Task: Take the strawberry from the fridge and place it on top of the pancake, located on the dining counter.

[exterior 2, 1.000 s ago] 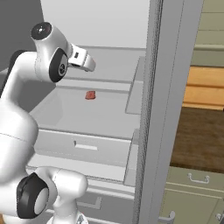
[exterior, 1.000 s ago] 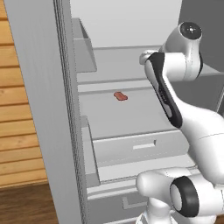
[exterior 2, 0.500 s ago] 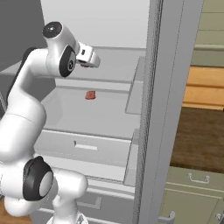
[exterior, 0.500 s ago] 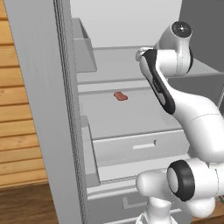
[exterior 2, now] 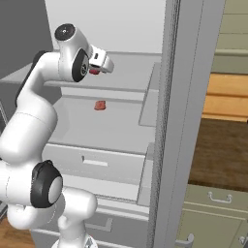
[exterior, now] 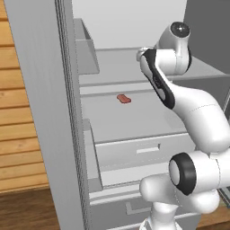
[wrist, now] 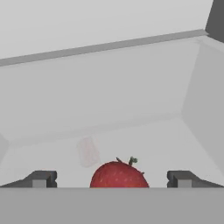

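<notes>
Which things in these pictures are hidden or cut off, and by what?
- Small dark-red strawberry: in the hand view its lower part is cut off at the bottom, so its contact with the pale fridge shelf is unseen.
- Same strawberry, right base view: mostly hidden behind the open gripper.
- Left base view: the white arm covers the gripper.

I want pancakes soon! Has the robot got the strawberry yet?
Not yet. Done: the fridge stands open and the arm has reached inside. In hand: the open gripper sits with the strawberry between its fingertips, not squeezed. Left: grab it, carry it out and put it on the pancake.
</notes>
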Available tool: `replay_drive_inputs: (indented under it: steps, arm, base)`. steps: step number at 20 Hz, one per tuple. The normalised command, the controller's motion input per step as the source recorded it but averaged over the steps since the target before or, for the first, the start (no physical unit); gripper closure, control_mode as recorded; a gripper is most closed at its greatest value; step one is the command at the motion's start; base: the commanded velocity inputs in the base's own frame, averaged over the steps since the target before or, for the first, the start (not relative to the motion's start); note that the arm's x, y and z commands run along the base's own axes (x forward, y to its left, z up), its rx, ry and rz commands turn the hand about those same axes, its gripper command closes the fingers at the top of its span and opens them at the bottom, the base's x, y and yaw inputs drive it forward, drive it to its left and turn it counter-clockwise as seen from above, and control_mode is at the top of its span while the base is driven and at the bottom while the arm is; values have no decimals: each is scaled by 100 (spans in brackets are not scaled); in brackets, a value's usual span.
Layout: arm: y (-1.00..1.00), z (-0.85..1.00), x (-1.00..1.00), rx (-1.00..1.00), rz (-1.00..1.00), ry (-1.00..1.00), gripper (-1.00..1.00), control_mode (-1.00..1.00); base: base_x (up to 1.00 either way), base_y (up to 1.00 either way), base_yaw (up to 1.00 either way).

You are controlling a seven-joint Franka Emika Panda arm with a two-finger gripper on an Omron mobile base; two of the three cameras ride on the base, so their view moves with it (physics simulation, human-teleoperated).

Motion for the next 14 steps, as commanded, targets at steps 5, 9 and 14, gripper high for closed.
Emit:
replay_drive_inputs:
  steps: [5,9,14]
  arm:
    - [0,-7,-15,0,0,-8,-100,-100]
    - [0,-13,-8,0,0,-5,-100,-100]
    - [0,-22,0,0,0,0,-100,-100]
  base:
    - [0,0,0]
    - [0,0,0]
    - [0,0,0]
